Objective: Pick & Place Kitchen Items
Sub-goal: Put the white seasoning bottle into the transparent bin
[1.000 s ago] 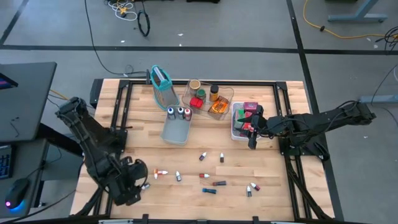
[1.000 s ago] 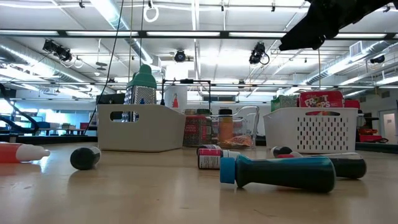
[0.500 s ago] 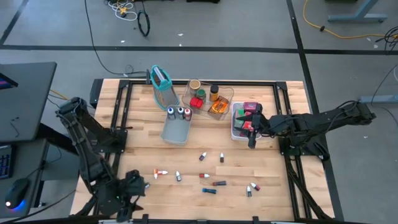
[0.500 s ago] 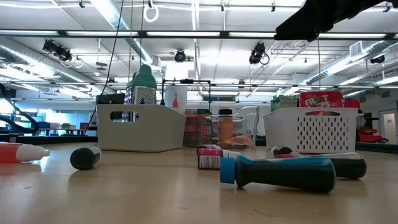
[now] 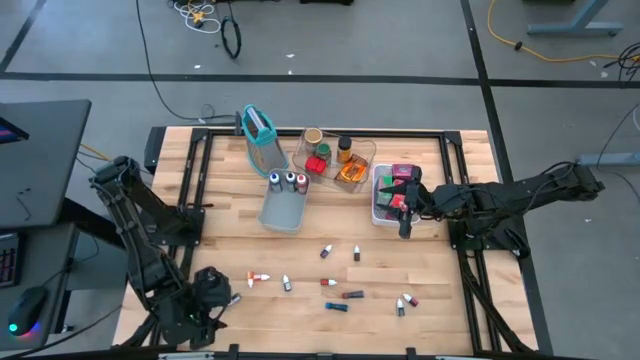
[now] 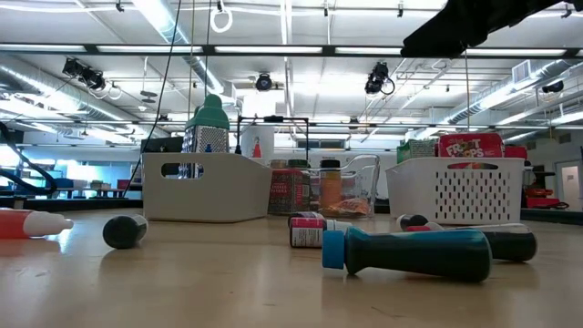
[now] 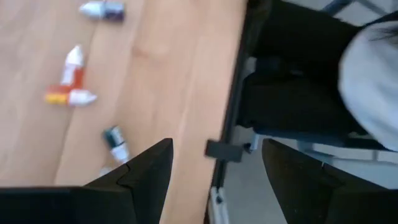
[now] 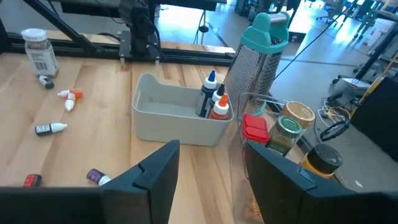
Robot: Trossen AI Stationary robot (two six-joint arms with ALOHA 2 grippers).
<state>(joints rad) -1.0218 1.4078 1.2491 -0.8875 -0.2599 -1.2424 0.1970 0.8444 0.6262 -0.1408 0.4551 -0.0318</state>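
Our right gripper (image 5: 404,231) hovers with its fingers parted and nothing between them, at the near corner of the white basket (image 5: 378,212), which already holds red and pink packets (image 5: 402,176). Outward from there, the loose vials (image 5: 340,282) lie scattered on the bare wood on the front side of that basket, towards the table's front edge; the closest ones, a small pair (image 5: 341,251), sit a short way off, each lying on its side. Their long axes point in mixed directions, so we judge the wrist will need to be turned to suit whichever vial we choose.

Our left gripper (image 5: 222,302) is well apart from the white basket, high above the table's front left corner, fingers spread and empty. An orange-and-white vial (image 5: 259,277) lies just beside it, so that arm is nearer the left-hand strays.
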